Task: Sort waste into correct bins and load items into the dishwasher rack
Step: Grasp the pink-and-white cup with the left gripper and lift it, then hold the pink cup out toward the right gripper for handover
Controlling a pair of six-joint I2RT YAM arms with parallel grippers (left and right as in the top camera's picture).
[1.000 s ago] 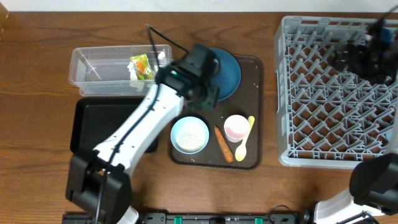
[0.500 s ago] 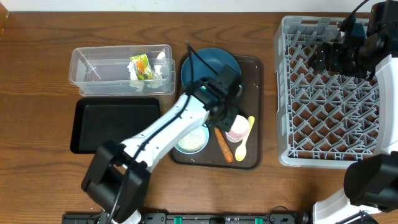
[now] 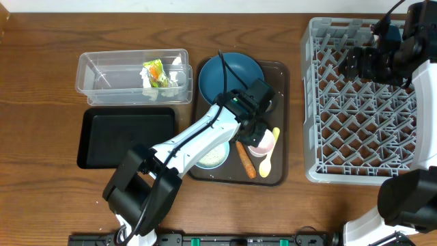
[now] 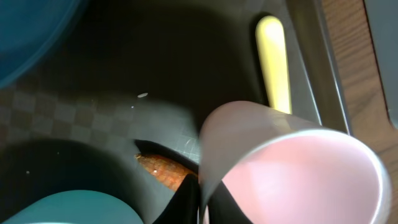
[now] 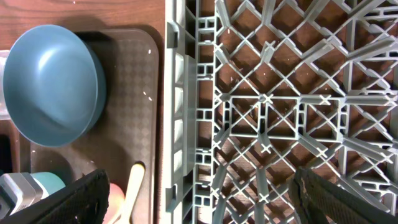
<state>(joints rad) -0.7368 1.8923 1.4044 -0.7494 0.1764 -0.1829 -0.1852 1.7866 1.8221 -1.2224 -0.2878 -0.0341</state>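
Observation:
My left gripper [image 3: 258,134] is shut on the wall of the small pink-inside cup [image 3: 264,142], which stands on the dark brown tray; in the left wrist view one finger is inside and one outside the cup [image 4: 292,168]. The orange carrot piece [image 3: 244,158] and the pale yellow spoon [image 3: 268,156] lie on either side of it. The dark blue plate [image 3: 230,76] lies at the tray's back. The white-inside bowl [image 3: 213,156] is partly under my left arm. My right gripper [image 5: 211,199] is open and empty above the grey dishwasher rack [image 3: 369,137]. No light blue cup shows.
The clear tub [image 3: 102,78] at the back left holds the green-orange-yellow wrapper [image 3: 154,70] and a white tissue [image 3: 174,78]. The black tray [image 3: 123,137] lies in front of it. The brown serving tray [image 3: 276,174] carries loose rice grains [image 4: 142,95].
My left arm has swung from over the blue plate forward and right to the pink cup and shut on its wall. My right arm moved left over the rack, then held still.

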